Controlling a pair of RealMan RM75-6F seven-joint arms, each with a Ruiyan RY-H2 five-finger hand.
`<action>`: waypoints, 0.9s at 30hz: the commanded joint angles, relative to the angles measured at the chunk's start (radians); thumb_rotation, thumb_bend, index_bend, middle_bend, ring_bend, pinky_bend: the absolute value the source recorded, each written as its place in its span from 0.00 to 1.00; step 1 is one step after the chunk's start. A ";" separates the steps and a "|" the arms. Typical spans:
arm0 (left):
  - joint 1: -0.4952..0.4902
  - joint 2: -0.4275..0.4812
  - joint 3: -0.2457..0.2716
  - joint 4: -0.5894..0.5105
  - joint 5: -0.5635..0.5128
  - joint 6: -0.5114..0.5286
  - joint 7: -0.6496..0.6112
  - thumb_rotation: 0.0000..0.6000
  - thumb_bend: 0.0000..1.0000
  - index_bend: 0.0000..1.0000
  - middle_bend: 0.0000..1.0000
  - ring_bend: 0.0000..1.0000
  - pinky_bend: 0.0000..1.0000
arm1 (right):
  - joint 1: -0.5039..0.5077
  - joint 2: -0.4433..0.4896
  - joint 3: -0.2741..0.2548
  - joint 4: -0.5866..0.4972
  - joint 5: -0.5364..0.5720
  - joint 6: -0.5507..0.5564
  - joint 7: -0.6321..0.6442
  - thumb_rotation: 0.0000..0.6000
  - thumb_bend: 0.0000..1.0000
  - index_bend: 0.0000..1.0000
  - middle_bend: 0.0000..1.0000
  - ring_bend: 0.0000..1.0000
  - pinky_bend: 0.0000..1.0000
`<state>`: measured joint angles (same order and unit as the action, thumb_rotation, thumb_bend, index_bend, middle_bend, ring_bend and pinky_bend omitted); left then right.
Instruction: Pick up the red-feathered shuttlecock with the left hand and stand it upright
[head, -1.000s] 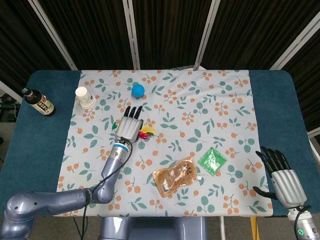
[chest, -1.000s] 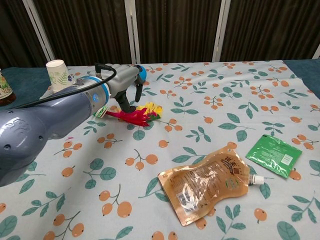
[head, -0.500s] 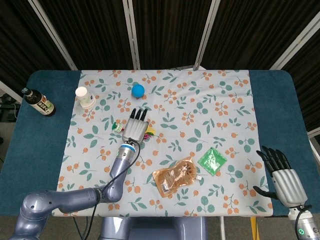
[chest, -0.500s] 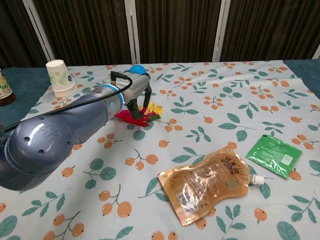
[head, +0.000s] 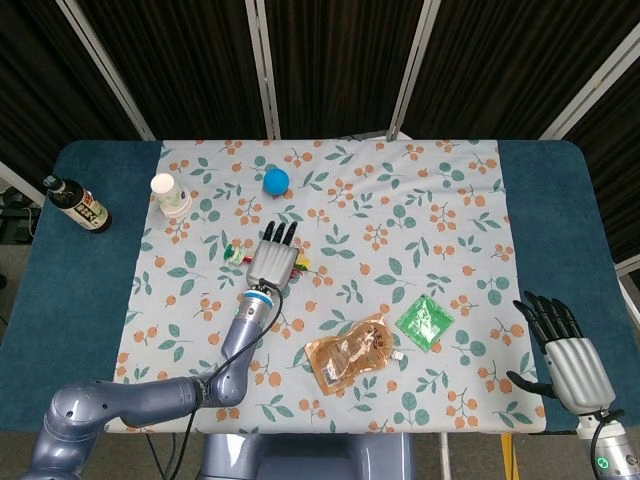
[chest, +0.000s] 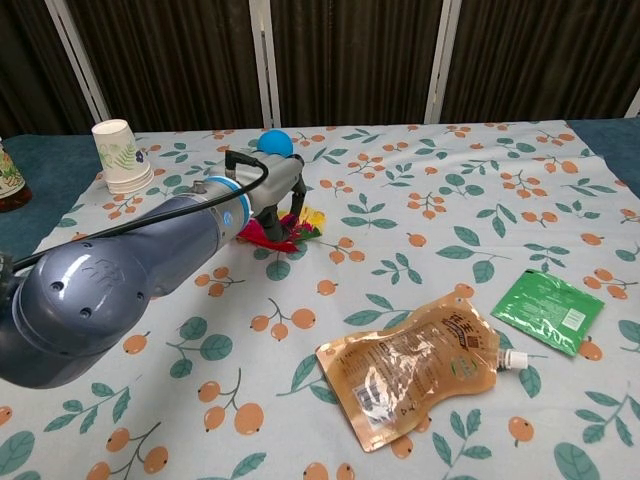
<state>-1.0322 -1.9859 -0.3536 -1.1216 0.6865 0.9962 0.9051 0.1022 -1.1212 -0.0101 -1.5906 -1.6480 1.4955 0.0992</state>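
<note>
Left hand poised over the lying shuttlecock, fingers apart, nothing clamped; next, I judge, close on it and lift.

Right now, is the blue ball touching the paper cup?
No, the blue ball sits well apart from the paper cup, with bare tablecloth between them.

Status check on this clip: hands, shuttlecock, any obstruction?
Left hand down over the red-feathered shuttlecock, grasp unconfirmed. Shuttlecock lying flat, not upright. Right hand open, idle at table edge. Blue ball nearby, not blocking.
</note>
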 joint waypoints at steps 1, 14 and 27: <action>-0.001 0.003 0.002 -0.004 -0.002 0.003 0.002 1.00 0.49 0.55 0.00 0.00 0.00 | 0.000 0.000 0.000 0.000 0.000 0.000 0.000 1.00 0.03 0.09 0.00 0.00 0.00; 0.000 0.031 0.008 -0.046 -0.014 0.016 0.007 1.00 0.50 0.58 0.00 0.00 0.00 | 0.000 -0.001 0.001 0.000 0.000 0.000 -0.002 1.00 0.04 0.09 0.00 0.00 0.00; 0.051 0.189 0.048 -0.281 0.008 0.079 0.024 1.00 0.50 0.60 0.00 0.00 0.00 | 0.002 -0.003 0.001 0.003 -0.003 -0.002 -0.007 1.00 0.04 0.08 0.00 0.00 0.00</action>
<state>-0.9967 -1.8349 -0.3184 -1.3578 0.6880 1.0575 0.9225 0.1043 -1.1238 -0.0091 -1.5873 -1.6510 1.4937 0.0920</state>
